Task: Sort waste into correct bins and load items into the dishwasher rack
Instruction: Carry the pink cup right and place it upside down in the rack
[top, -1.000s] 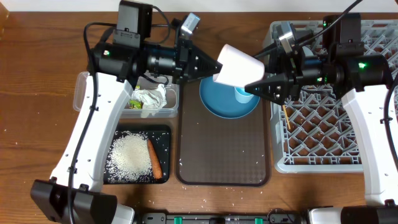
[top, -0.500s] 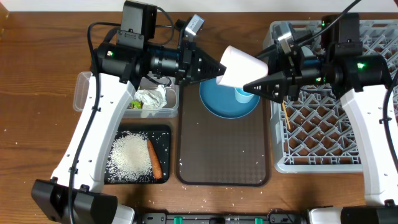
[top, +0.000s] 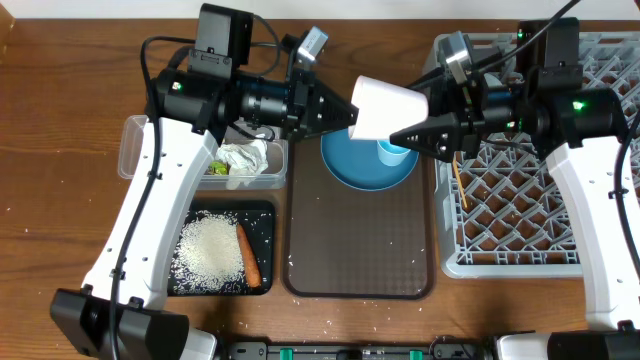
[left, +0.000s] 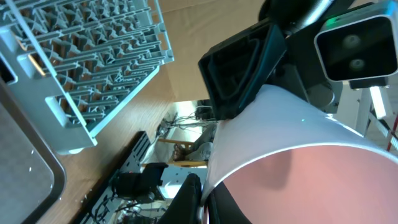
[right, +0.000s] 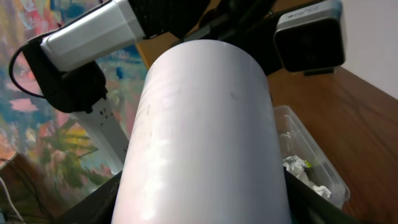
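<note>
Brown wooden table (top: 60, 200), colourful backdrop (right: 25, 143)

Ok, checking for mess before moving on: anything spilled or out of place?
Yes: stray rice grains lie on the brown tray and on the table in front of it, not in the black tray with the rest. Nothing else stands out.

Smooth matt cup (top: 383, 107); wood table (top: 60, 200); plastic rack (top: 510, 266).

White cup (left: 298, 168) fills frame, left hand (left: 205, 202) pinching rim; grey rack (left: 81, 62) upper left.
</note>
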